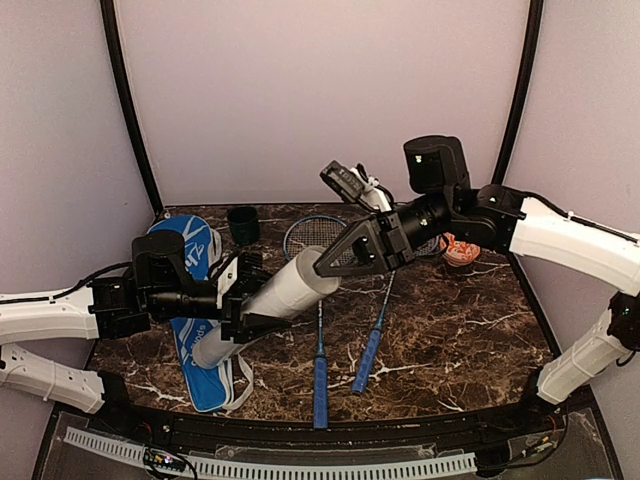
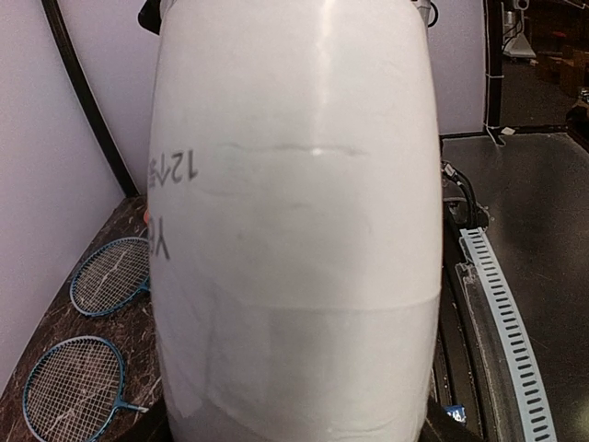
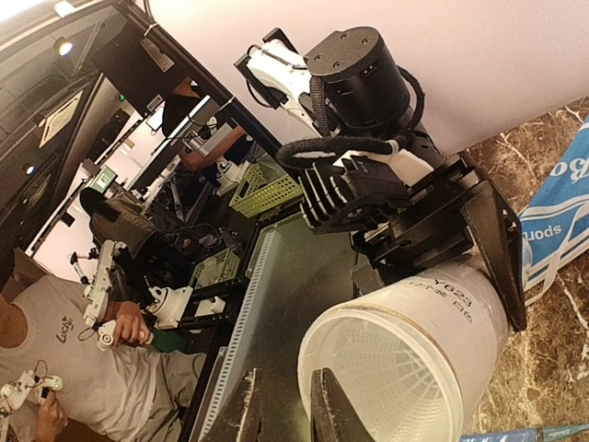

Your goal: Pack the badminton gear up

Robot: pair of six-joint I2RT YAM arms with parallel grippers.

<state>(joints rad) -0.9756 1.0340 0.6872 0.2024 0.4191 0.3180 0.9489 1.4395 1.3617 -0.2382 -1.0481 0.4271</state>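
My left gripper [image 1: 247, 308] is shut on the long white tube [image 1: 280, 300] and holds it tilted above the table, open end up and to the right. The tube fills the left wrist view [image 2: 294, 230]. My right gripper [image 1: 322, 266] is at the tube's open mouth [image 3: 405, 368], its fingers slightly apart and empty [image 3: 281, 379], one fingertip against the rim. A white shuttlecock skirt [image 3: 391, 378] shows inside the tube. Two blue-handled rackets [image 1: 320, 375] [image 1: 368, 358] lie on the table under the tube. The blue racket bag [image 1: 195, 290] lies at the left.
A small dark cup [image 1: 243, 224] stands at the back left. A white and orange object [image 1: 460, 250] sits at the back right, partly behind the right arm. The racket heads [image 2: 110, 276] [image 2: 74, 391] lie near the back wall. Purple walls enclose the marble table [image 1: 460, 330].
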